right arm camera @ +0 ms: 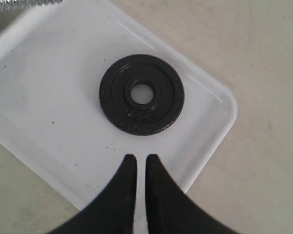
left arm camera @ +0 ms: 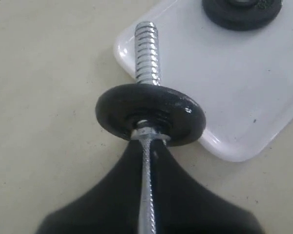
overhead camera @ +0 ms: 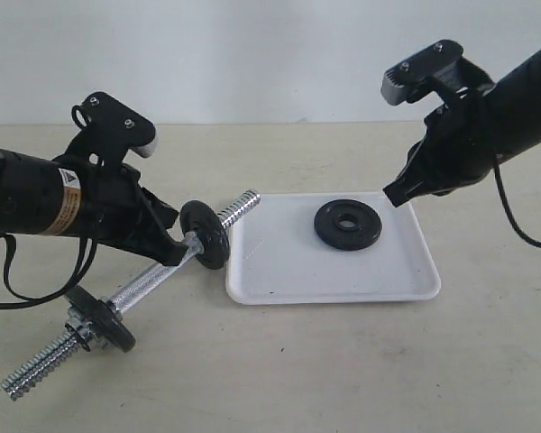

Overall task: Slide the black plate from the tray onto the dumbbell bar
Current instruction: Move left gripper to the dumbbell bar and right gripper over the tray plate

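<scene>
The black plate (overhead camera: 347, 225) (right arm camera: 141, 94) lies flat on the white tray (overhead camera: 288, 271) (right arm camera: 49, 97), toward its far side. The dumbbell bar (overhead camera: 144, 284) (left arm camera: 147, 53) slants from the near left up to the tray's left edge, its threaded tip over the rim. My left gripper (overhead camera: 174, 250) (left arm camera: 147, 144) is shut on the bar's knurled middle, just behind a black disc (overhead camera: 205, 234) (left arm camera: 151, 114) threaded on it. A second disc (overhead camera: 104, 320) sits near the bar's lower end. My right gripper (overhead camera: 395, 197) (right arm camera: 140, 158) hovers over the tray's far right corner, shut and holding nothing, a short way from the plate.
The beige tabletop (overhead camera: 343, 361) surrounds the tray on all sides. The tray (left arm camera: 244, 87) holds nothing but the one plate (left arm camera: 241, 12). The bar's lower threaded end (overhead camera: 27, 379) rests on the table at the near left.
</scene>
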Robot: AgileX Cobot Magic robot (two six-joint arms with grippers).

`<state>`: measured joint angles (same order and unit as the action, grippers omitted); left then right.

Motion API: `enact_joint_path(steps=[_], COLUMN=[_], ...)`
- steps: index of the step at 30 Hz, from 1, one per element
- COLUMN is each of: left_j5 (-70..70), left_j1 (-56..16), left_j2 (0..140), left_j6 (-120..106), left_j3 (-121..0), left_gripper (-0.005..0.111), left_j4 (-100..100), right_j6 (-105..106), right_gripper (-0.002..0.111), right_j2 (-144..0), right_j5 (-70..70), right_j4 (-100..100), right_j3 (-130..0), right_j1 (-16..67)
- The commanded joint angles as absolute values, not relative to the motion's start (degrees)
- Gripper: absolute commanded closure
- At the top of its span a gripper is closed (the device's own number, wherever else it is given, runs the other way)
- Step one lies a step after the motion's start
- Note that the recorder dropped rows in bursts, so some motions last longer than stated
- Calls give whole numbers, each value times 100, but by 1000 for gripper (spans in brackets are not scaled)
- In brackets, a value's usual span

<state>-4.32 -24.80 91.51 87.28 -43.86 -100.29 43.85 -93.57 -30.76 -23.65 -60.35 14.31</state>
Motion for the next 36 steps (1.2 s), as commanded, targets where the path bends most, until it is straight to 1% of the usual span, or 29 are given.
enact_joint_path(steps=[1,9,14,22,30,31,33,36], left_j5=[-51,-58,-433,-392,-94,-94,-94,-94], left_j1=[-2524,-2524,-2534,-2534,-2534,-2534,-2534,-2534], left_j2=[9144,9439,9571,9583,9583,9583,9583,9583], left_j6=[8779,8779,9035,8761,8630,8630,8630,8692], left_j3=[-4417,-4480,-4670,-4692,-4423,-4409,-4373,-4349], left_gripper=[102,102,102,102,102,100,93,72], left_j4=[-9995,-9995,-9995,-9995,-9995,-9995,-9995,-9995], right_j6=[4424,4516,4548,4548,4548,4548,4548,4536], right_gripper=[104,104,104,104,104,104,104,104], right_j2=[-9630,-9849,-9866,-9866,-9866,-9866,-9866,-9866], right_j5=[-3176,-2926,-2886,-2822,-2798,-2798,-2809,-2819], right_j4=[-2434,-2391,-2351,-2356,-2356,-2356,-2356,-2356], right_j3=[-6070,-6070,-6070,-6070,-6070,-6070,-6070,-6070], right_j1=[1511,1776,1776,1776,1776,1776,1776,1776])
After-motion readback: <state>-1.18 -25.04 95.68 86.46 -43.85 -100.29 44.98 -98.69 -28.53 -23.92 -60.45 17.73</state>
